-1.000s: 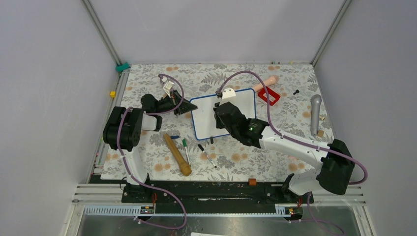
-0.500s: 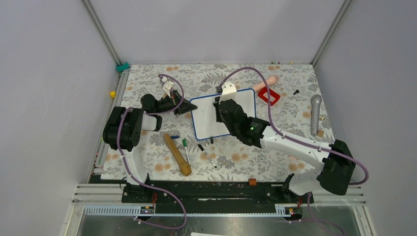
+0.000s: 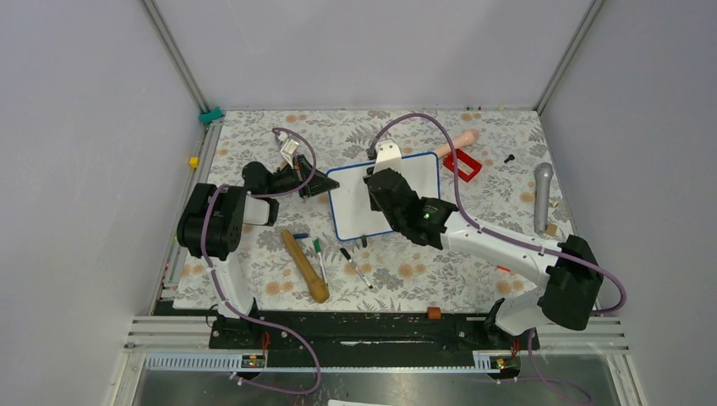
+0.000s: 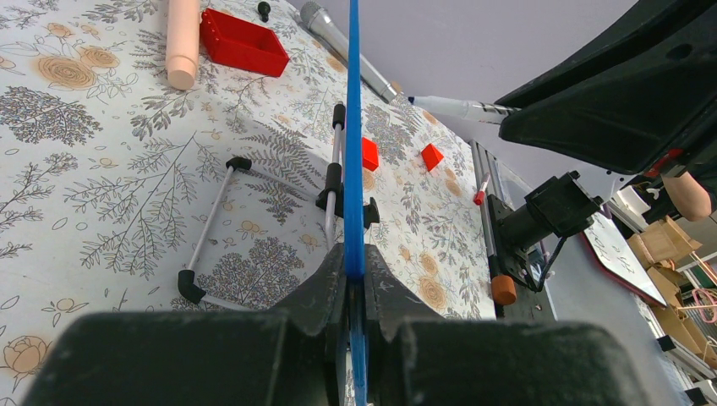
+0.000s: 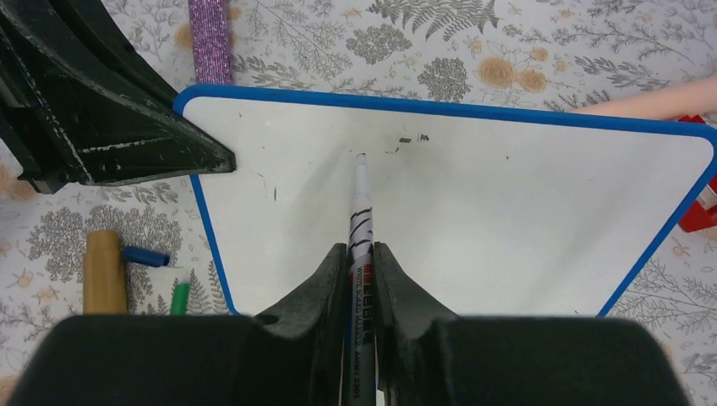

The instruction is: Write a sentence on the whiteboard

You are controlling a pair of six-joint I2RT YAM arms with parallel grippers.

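The floral-patterned desk (image 3: 473,262) is seen carrying the whiteboard (image 3: 348,207) near its middle. The board's blue-framed left edge is clamped tight between the left fingers (image 4: 317,296). A marker (image 5: 359,211) is gripped between the closed right fingers (image 5: 325,279), its tip held over the board's upper part; contact cannot be told. A few small dark marks (image 5: 412,139) are seen just beside the tip.

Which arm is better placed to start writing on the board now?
Right. The right gripper grips the marker, tip aimed at the whiteboard; the left gripper is clamped on its blue frame.
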